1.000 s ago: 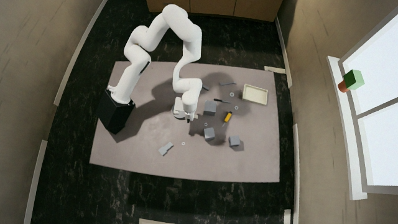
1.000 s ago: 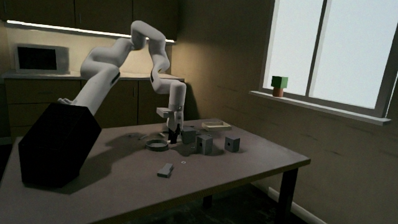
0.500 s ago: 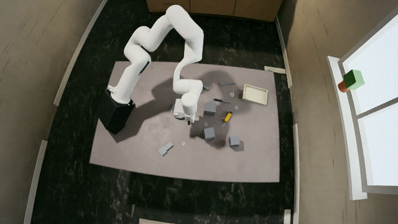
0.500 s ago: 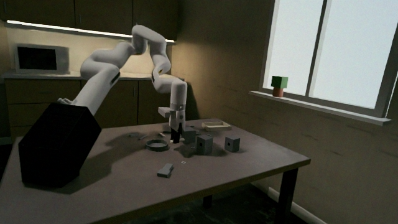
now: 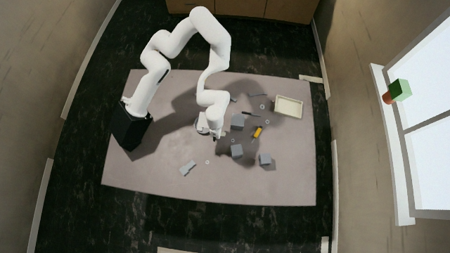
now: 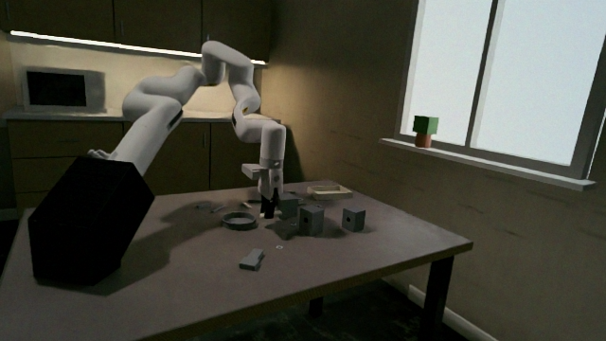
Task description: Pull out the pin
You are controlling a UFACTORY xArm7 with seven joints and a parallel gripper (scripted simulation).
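Observation:
Three grey blocks stand on the table: a back block [image 5: 238, 121] [image 6: 288, 205], a middle one [image 5: 236, 150] [image 6: 311, 220] and a right one [image 5: 265, 159] [image 6: 353, 218]. The middle and right blocks show empty dark holes in their front faces. My gripper [image 5: 214, 138] [image 6: 269, 210] points straight down, just left of the back block and clear of it. It is shut on the pin, a small dark thing mostly hidden between the fingers. The fingertips hang low, close above the table top.
A dark ring [image 6: 239, 221] lies left of the gripper. A yellow-handled tool [image 5: 257, 132], a cream tray [image 5: 288, 106], a flat grey piece [image 5: 187, 167] and small washers lie about. The arm's black base [image 5: 130, 128] stands at the left.

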